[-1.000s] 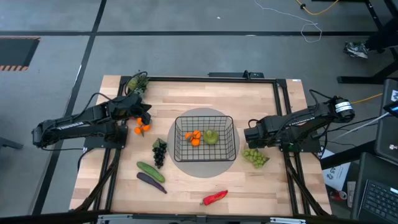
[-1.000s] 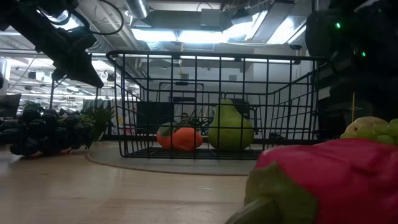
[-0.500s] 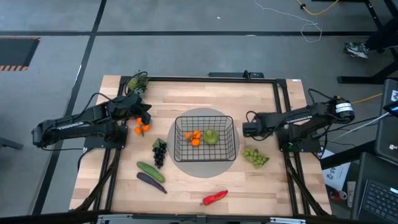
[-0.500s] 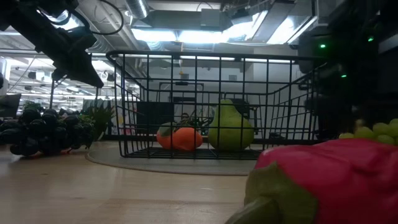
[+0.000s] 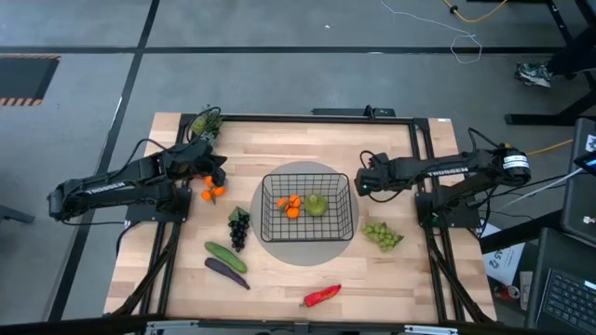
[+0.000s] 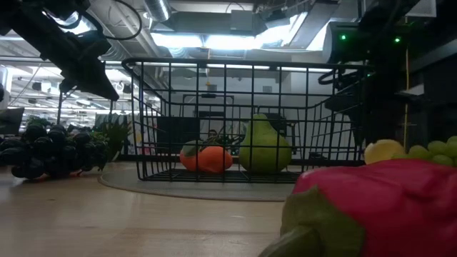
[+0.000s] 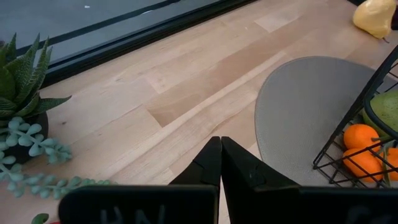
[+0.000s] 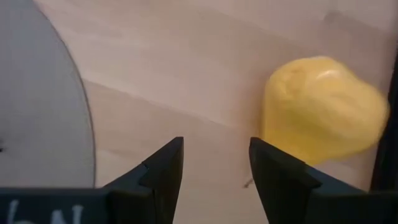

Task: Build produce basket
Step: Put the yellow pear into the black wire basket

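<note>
The black wire basket [image 5: 307, 207] stands on a round grey mat and holds oranges [image 5: 291, 207] and a green pear [image 5: 317, 204]. My right gripper [image 5: 359, 184] is open, just off the basket's far right corner. In the right wrist view its fingers [image 8: 214, 163] point at bare wood, and the yellow pear [image 8: 320, 109] lies on the table beside one finger, apart from it. My left gripper [image 5: 222, 175] hovers shut [image 7: 221, 158] left of the basket, above loose oranges [image 5: 212, 193]. Green grapes [image 5: 382, 234], dark grapes [image 5: 239, 228], cucumber [image 5: 225, 256], eggplant [image 5: 226, 272] and red pepper [image 5: 321, 295] lie on the table.
A small potted plant [image 5: 205, 122] stands at the table's far left corner, close to my left arm. Bare wood lies between the basket and the far edge. The grey mat's rim [image 8: 81, 112] shows just beside my right gripper.
My right gripper has moved from beside the green grapes toward the table's far edge and a little left, along the basket's right side, with its arm stretching out. In the low view the yellow pear now shows where the arm stood before.
</note>
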Robot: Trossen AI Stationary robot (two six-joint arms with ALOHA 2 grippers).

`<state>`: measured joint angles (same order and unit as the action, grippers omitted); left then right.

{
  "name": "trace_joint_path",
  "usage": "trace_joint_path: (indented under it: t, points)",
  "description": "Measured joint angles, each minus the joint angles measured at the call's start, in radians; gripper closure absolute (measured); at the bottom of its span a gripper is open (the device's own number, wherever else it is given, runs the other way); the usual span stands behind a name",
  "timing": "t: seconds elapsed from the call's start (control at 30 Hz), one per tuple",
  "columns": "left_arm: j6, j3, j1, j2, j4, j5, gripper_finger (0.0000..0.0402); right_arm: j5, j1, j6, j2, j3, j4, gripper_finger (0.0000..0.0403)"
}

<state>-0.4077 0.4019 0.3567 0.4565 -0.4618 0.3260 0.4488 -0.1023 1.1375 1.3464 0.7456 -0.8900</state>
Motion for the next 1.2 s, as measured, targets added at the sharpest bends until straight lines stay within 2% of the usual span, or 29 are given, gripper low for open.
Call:
trace_joint_path:
  t: [0.2,0.33,0.4,0.6,0.8,0.93,1.2]
  points:
    - [0.000,0.000,0.000,0.000,0.000,0.000,0.0401,-0.040,-0.038,-0.018,0.000,0.000,-0.005,0.0219]
    - [0.000,0.000,0.000,0.000,0.000,0.000,0.0401,-0.223,-0.047,0.104,0.000,0.001,-0.016,0.0219]
    - [0.000,0.000,0.000,0.000,0.000,0.000,0.0401,-0.264,-0.046,0.149,0.000,0.001,-0.052,0.0219]
    - [0.000,0.000,0.000,0.000,0.000,0.000,0.0401,-0.268,-0.031,0.284,0.000,0.001,-0.196,0.0219]
    - [0.000,0.000,0.000,0.000,0.000,0.002,0.0401,-0.267,-0.032,0.265,0.000,0.001,-0.163,0.0219]
    - [0.000,0.000,0.000,0.000,0.000,0.003,0.0401,-0.259,-0.032,0.195,0.000,0.001,-0.159,0.0219]
    - [0.000,0.000,0.000,0.000,-0.001,0.004,0.0401,-0.259,-0.032,0.325,0.026,0.001,-0.158,0.0219]
